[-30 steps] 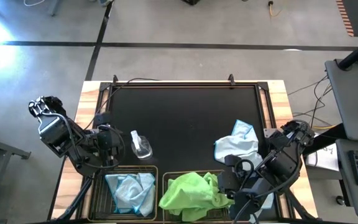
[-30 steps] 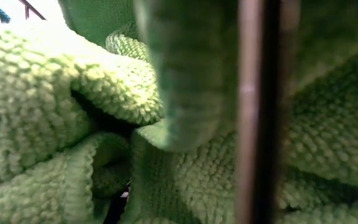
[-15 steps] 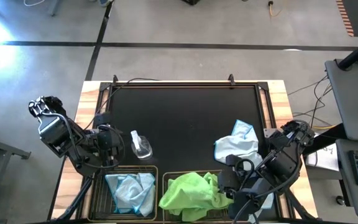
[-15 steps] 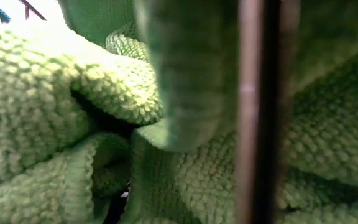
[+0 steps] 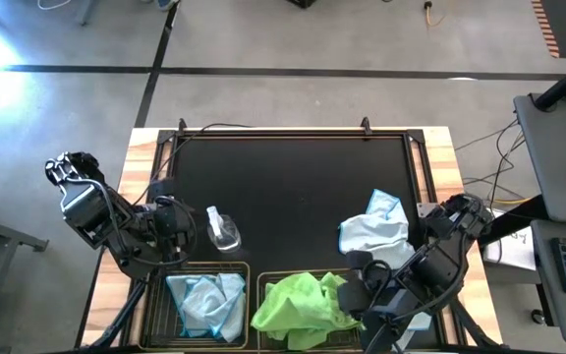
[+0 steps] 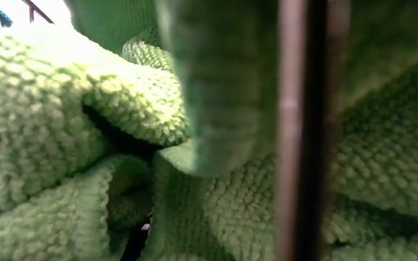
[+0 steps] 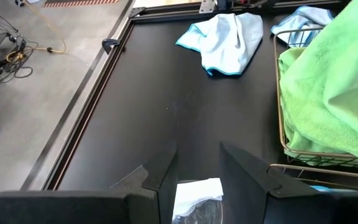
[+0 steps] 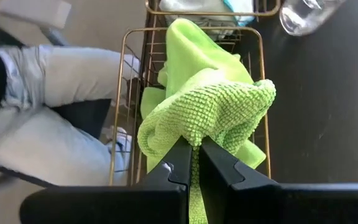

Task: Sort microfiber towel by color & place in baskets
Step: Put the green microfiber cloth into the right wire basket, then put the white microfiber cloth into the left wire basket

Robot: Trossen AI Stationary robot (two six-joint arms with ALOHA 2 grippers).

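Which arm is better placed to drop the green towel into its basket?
Right: the right gripper already pinches the green towel over the right basket. The left gripper hangs open by the spray bottle.

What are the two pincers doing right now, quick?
Left pincer: open, holding nothing, over the spray bottle.
Right pincer: shut on the green towel, over the right basket.

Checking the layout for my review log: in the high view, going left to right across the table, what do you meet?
Left tool → spray bottle → green towel in its basket → light blue towel on the table → right arm.
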